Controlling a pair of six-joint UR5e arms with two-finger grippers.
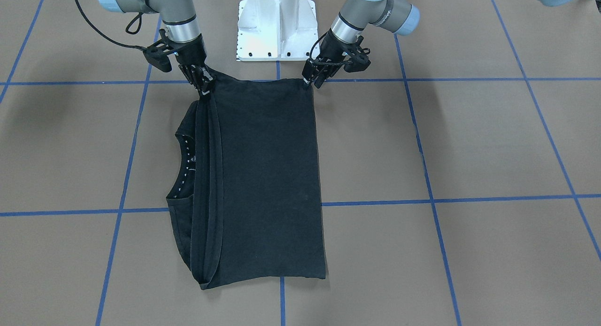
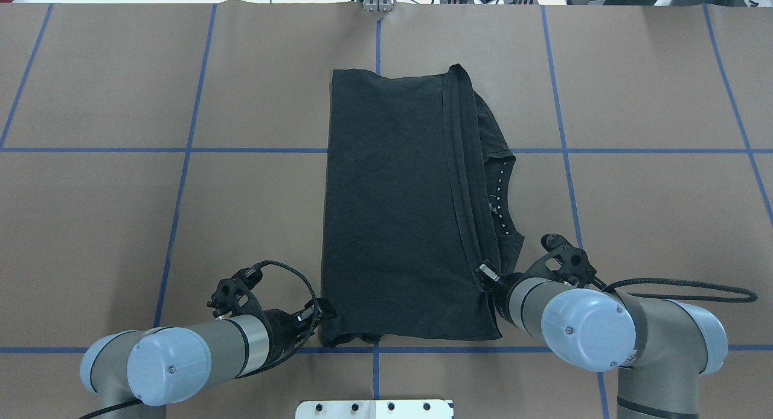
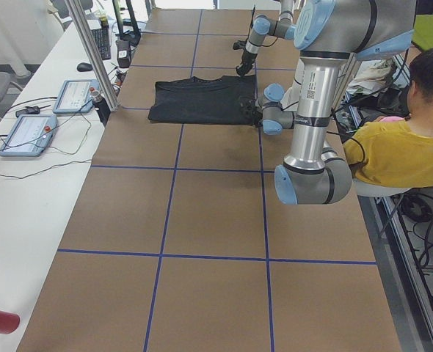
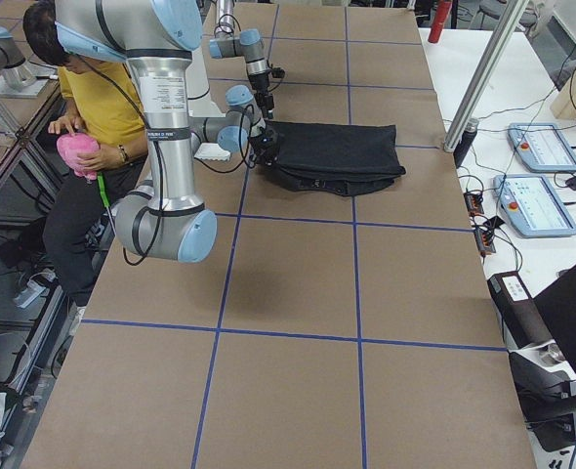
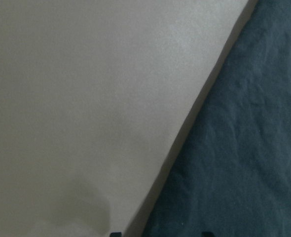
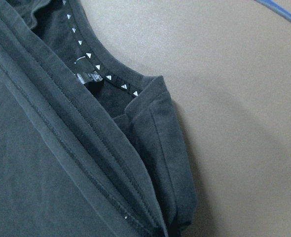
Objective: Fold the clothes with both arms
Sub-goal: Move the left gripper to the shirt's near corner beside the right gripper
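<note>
The black T-shirt (image 1: 267, 175) (image 2: 386, 214) lies folded flat mid-table, with its hem doubled over beside the collar (image 6: 96, 66), which carries white triangles. The graphic is hidden. My left gripper (image 1: 310, 83) (image 2: 320, 313) is at the shirt's near corner on my left, closing on the fabric edge (image 5: 244, 163). My right gripper (image 1: 205, 90) (image 2: 485, 273) pinches the other near corner, where the hem layers (image 6: 52, 163) stack. The near edge dips slackly between the two grippers. Neither wrist view shows the fingers clearly.
The white pedestal base (image 1: 277, 30) stands just behind the shirt's near edge. Blue tape lines (image 1: 375, 203) grid the brown table. A seated person in yellow (image 3: 407, 139) is beside the robot. Control tablets (image 3: 33, 132) and cables lie on the white side bench.
</note>
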